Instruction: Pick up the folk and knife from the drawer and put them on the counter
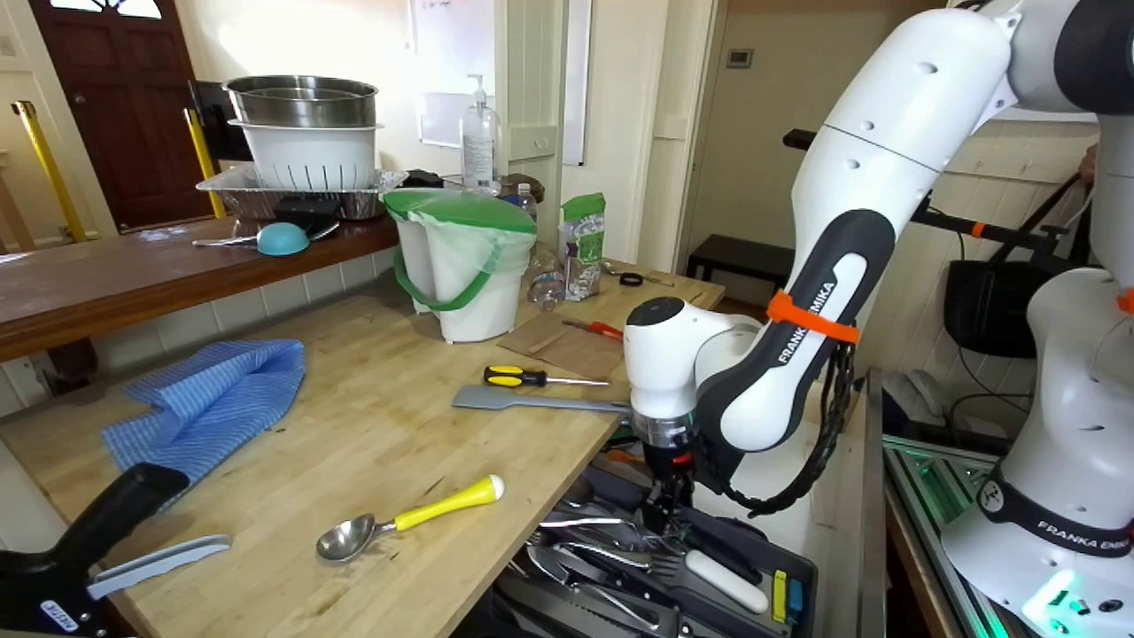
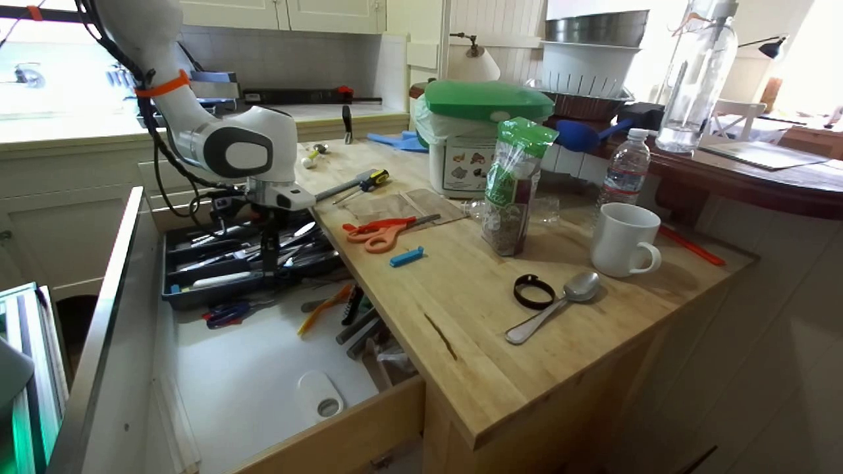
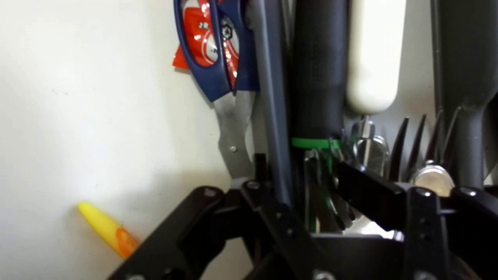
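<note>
Seemingly, the pick is under way: off the long edge of the counter, the gripper hangs, jaws apart, a fork just outside them in the drawer; next it probably must shift and close. A knife is distinguishable.

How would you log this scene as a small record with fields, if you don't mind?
Gripper: open, down at the utensil tray
Drawer: pulled open, utensil tray inside
Fork: tines visible in the utensil tray
Knife: serrated blade visible in the utensil tray
Counter: holds yellow-handled spoon, screwdriver, blue cloth, white mug, among others
</note>
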Controlling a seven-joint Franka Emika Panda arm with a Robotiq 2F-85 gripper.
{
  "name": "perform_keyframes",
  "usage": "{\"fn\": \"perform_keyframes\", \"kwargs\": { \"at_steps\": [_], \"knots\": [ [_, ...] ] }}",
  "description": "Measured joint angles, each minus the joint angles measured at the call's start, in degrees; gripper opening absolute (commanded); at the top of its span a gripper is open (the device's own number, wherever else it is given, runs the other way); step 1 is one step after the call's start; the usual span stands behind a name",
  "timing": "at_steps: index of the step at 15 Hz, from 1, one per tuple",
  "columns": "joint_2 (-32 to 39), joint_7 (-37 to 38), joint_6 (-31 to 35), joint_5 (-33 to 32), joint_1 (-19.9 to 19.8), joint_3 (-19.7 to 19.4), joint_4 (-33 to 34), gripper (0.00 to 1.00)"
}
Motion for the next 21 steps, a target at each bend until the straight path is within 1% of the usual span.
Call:
{"fn": "perform_keyframes", "kwargs": {
  "at_steps": [2, 3, 5, 8, 11, 15, 17, 21],
  "knots": [
    [-1.3, 0.0, -3.1, 0.0, 0.1, 0.0, 0.0, 0.02],
    [-2.1, 0.1, -4.8, -0.2, 0.2, 0.0, 0.0, 0.06],
    [-4.0, 0.1, -8.1, -0.3, 0.2, 0.0, 0.0, 0.0],
    [-6.3, 0.2, -12.2, -0.1, 0.6, 1.7, 0.9, 0.01],
    [-7.8, 0.2, -13.1, -0.1, 0.7, 3.4, 1.4, 0.01],
    [-9.0, -0.2, -13.3, 0.0, 0.7, 4.5, 1.4, 0.01],
    [-10.3, -3.1, -13.3, 1.3, 0.4, 5.3, 1.1, 0.01],
    [-15.5, -15.3, -14.5, 5.3, 0.0, 8.4, 0.2, 0.01]
  ]
}}
